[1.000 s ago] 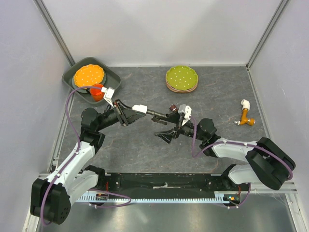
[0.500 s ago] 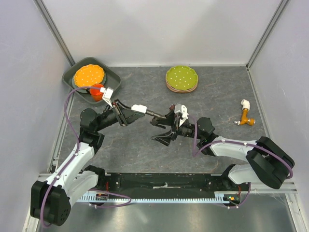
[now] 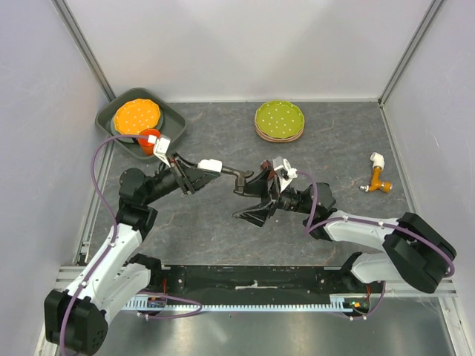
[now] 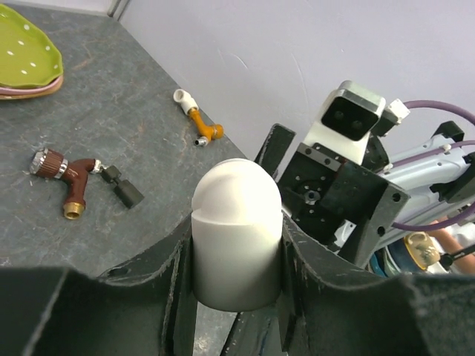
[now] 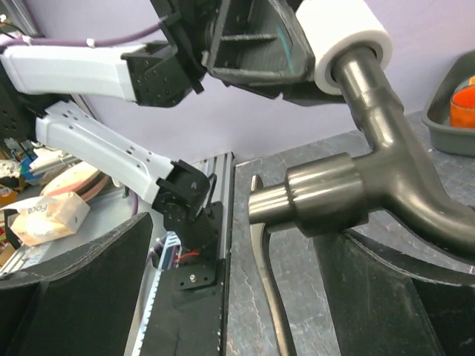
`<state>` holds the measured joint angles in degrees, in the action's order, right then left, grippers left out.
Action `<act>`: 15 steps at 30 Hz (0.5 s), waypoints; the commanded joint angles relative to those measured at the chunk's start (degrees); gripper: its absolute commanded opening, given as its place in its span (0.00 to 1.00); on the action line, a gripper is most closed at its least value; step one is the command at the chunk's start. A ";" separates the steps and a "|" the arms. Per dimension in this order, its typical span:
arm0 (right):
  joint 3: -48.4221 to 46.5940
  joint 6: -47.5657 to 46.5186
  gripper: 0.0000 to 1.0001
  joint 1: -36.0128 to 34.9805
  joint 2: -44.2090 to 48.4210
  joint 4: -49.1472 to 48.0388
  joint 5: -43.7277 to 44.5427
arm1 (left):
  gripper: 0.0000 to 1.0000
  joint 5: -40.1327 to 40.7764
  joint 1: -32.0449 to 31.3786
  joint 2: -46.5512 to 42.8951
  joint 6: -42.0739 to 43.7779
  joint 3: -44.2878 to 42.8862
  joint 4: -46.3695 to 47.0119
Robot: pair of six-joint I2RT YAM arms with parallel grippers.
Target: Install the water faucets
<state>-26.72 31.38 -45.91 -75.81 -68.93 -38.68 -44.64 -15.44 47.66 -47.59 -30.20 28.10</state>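
Above the middle of the worktop, my left hand is clamped narrow on the white fitting. The dark grey tap sticks out of that fitting toward my right hand. Neither rests on the surface; the pair hangs in the air between my two arms. My right hand is spread wide, one finger to each side of the tap, and neither finger seems to touch it.

The main risk, as I judge it, is where I close. The tap's thin lever hangs nearest my right fingers, and if I pinch that instead of the thick collar, the lever may swing and the body will turn loose in my grip.

The second risk is the joint. I cannot tell how firmly the tap sits in the white fitting. A push slightly off its axis could cock it or pop it out, and it would fall.

My left hand holds a smooth, round piece by its sides only, so a hard shove from the right could slide it back through those fingers.

My hands are very close together, so a small overshoot would knock finger against finger.

The reddish-brown tap lies on the worktop nearby, and the orange-bodied tap lies well apart to my right.
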 commanded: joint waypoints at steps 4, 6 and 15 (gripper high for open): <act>-1.84 -2.26 0.97 0.20 9.53 -2.11 11.66 | 0.02 -0.35 -0.03 -0.90 6.90 -2.68 -3.22; -2.28 -4.21 0.98 0.56 11.73 2.90 14.67 | 0.02 -1.32 -0.03 -0.81 7.16 -2.94 -3.22; -7.46 -11.25 0.98 1.87 13.76 19.52 24.34 | 0.02 -4.75 -0.38 -0.29 6.37 -2.85 -0.94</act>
<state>-29.61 23.90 -45.12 -63.53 -52.88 -22.04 -45.32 -15.49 47.33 -43.33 -31.66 25.78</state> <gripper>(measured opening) 0.982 0.447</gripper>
